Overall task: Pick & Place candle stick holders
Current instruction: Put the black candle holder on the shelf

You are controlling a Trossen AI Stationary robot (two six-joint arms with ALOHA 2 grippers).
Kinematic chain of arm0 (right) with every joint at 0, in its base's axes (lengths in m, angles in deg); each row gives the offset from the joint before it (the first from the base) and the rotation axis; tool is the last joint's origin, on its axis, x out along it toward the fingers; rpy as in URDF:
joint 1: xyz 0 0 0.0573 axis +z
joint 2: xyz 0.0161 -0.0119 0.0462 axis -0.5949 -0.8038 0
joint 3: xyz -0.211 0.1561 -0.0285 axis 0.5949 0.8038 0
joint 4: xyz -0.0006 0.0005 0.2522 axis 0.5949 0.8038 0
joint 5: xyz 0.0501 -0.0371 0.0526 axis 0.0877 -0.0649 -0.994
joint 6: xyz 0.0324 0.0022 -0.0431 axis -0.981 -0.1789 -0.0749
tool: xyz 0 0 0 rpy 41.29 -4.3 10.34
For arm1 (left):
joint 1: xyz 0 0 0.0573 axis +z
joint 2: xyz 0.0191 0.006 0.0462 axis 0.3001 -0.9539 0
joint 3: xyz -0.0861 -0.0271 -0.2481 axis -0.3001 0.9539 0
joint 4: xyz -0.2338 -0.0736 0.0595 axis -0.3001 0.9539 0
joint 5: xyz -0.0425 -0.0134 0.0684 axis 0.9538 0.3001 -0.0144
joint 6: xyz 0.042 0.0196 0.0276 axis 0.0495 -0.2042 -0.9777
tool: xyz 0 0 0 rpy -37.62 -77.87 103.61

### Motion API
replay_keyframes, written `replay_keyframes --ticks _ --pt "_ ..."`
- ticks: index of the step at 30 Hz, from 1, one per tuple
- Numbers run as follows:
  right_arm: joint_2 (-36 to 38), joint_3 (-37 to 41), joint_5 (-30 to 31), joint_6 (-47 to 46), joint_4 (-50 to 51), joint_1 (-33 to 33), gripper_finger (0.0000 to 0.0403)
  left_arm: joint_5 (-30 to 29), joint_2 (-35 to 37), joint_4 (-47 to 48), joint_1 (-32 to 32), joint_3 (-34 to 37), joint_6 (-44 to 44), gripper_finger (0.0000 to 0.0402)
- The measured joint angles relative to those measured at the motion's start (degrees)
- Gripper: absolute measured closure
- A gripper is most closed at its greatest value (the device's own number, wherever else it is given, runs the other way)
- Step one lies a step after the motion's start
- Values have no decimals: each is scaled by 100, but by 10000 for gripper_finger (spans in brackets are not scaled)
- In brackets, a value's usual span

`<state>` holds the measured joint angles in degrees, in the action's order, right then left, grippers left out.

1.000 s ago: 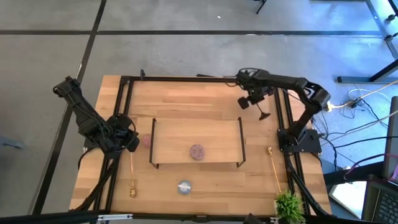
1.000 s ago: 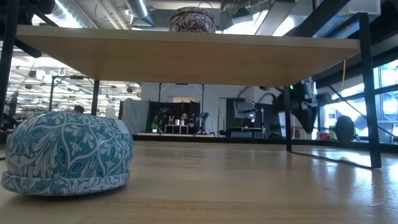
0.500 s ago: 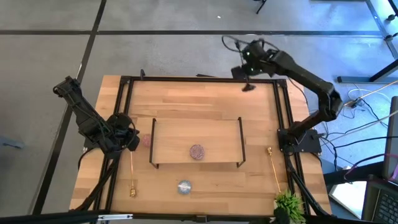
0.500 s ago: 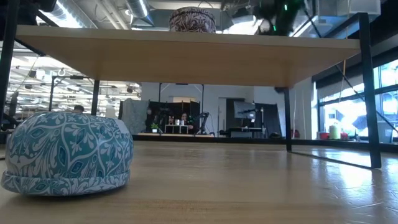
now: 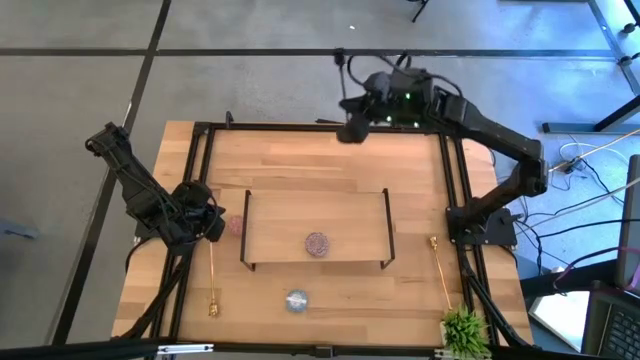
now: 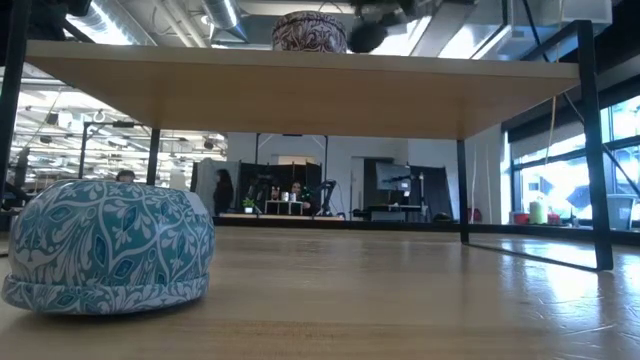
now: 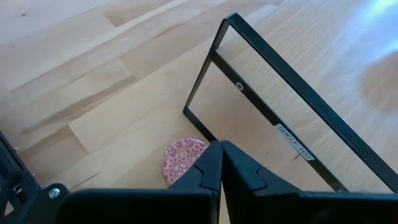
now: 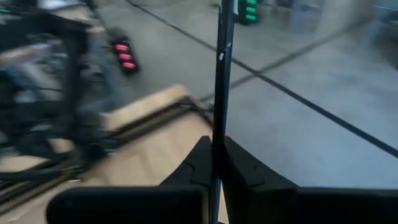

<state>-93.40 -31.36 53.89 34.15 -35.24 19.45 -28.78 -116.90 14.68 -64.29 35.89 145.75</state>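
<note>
Right hand [image 5: 352, 128] is up over the far edge of the worktop [image 5: 300, 160], a bit right of center, with its fingers clamped on the black candle stick holder [image 8: 221, 68]. In the right wrist view the slim black stem runs straight out from between the two pinched fingers, with the floor and the worktop's far corner behind it. In the low view its round foot [image 6: 367, 37] shows dark, up above the board.

Left hand [image 7: 221, 163] sits low at the left side of the worktop, fingers pressed together on nothing, just beside the pink glittery round [image 7: 180, 160], which lies on the worktop right by the left leg of the wooden board [image 5: 316, 210].

The mauve round [image 5: 316, 243] sits on top of the board, near its front edge, roughly centered. The pale blue round [image 5: 296, 299] is on the worktop in front of the board, close to the near edge. One gold holder [image 5: 212, 280] lies flat at the near left, another gold holder [image 5: 441, 270] lies flat at the near right, with the small green plant [image 5: 466, 330] at the near right corner just past it.
</note>
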Motion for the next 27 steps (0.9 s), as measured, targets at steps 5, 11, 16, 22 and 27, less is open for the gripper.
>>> replay_keyframes --ticks 5,11,16,22,27 --pt "-134 9 -43 17 -127 706 388 31 0 -2 0 0 -50 400" --pt "-302 171 -38 63 -930 1498 388 42 2 -2 0 0 -59 400" --pt "-300 894 180 -221 -2105 1890 388 207 2 0 -2 0 -59 400" --pt "-299 1786 793 -597 -3321 2257 389 522 2 -24 0 0 -49 400" --pt "-312 2176 1701 -731 -3506 2598 389 805 2 -37 -2 0 -37 400"
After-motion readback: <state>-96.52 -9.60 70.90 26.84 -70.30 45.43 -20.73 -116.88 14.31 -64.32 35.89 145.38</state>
